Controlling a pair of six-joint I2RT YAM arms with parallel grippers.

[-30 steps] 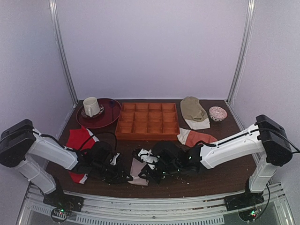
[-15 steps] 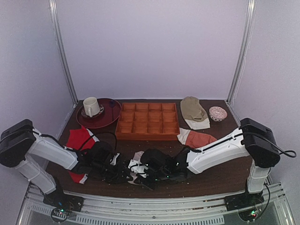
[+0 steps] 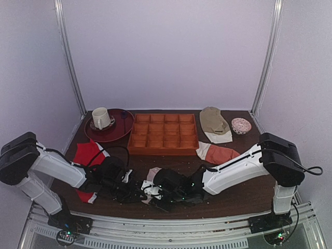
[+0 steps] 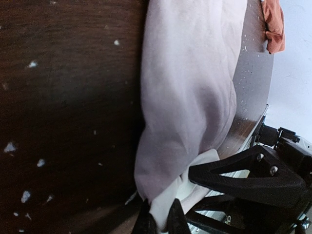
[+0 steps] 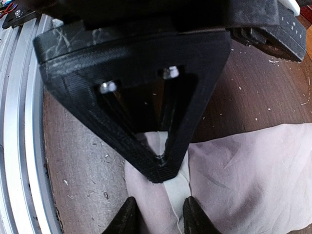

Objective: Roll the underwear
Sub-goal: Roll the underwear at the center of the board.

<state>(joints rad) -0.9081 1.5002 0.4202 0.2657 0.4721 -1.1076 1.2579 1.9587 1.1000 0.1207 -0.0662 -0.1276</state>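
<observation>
Matt cloth underwear [image 4: 190,87], wood table [image 4: 63,97]

Evenly lit, soft overhead view; wrist pictures blurred close up, glare on table [image 4: 253,73].

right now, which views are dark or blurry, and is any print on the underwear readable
Top view: even light, underwear tiny and mostly hidden. Left wrist: table in shadow, cloth soft, top right corner overexposed. Right wrist: sharp, but the left gripper blocks the upper half. No print legible.
</observation>
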